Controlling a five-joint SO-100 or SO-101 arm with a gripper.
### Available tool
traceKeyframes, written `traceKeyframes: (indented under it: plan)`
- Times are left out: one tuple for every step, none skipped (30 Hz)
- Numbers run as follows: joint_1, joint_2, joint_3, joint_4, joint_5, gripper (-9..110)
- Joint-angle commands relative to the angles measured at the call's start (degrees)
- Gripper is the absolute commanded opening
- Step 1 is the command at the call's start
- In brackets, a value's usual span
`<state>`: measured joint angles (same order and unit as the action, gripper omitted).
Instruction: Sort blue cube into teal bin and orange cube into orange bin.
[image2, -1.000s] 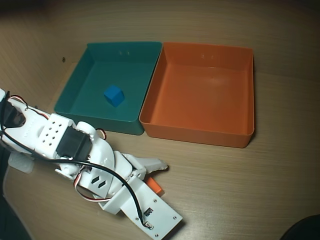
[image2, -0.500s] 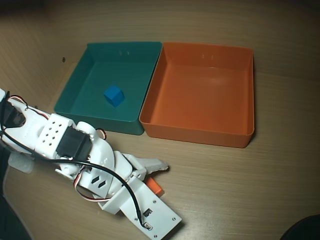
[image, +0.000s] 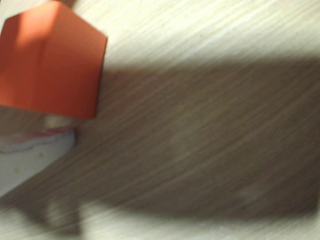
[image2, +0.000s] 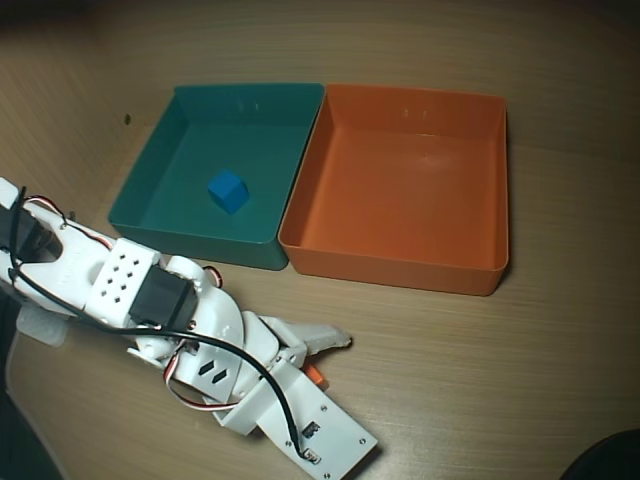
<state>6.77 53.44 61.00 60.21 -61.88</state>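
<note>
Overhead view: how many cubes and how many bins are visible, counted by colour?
Blue cubes: 1, the blue cube inside the teal bin.
Orange cubes: 1, the orange cube, mostly hidden under the arm.
Teal bins: 1.
Orange bins: 1, the orange bin.
Total: 4 things.

Matte orange cube (image: 50, 60), smooth plastic teal bin (image2: 150, 165), wood-grain table (image2: 450, 380)
</note>
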Motion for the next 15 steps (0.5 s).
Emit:
traceKeyframes:
  plan:
    - [0.2,1.2,-3.3,-0.4,-0.2,40]
    - [0.2,1.3,-3.3,-0.4,-0.2,40]
    - [0.2,1.3,-3.3,-0.4,-0.2,39]
    - [0.2,1.3,-3.3,-0.4,-0.2,38]
    - [0.2,1.3,-3.3,-0.4,-0.2,36]
    - [0.2,1.3,-3.3,-0.4,-0.2,33]
    - [0.3,1.4,-3.3,-0.4,-0.2,29]
    - [0.3,1.5,-3.3,-0.4,-0.2,25]
    - [0.3,1.6,-3.3,-0.4,-0.2,20]
    - [0.3,1.6,-3.3,-0.4,-0.2,14]
    - [0.4,1.7,-3.3,-0.4,0.2,9]
    - [0.4,1.7,-3.3,-0.4,0.4,4]
    - [0.4,1.8,-3.3,-0.4,0.6,-1]
    - [0.4,1.8,-3.3,-0.4,0.7,-6]
    - [0.4,2.1,-3.3,-0.4,0.7,-8]
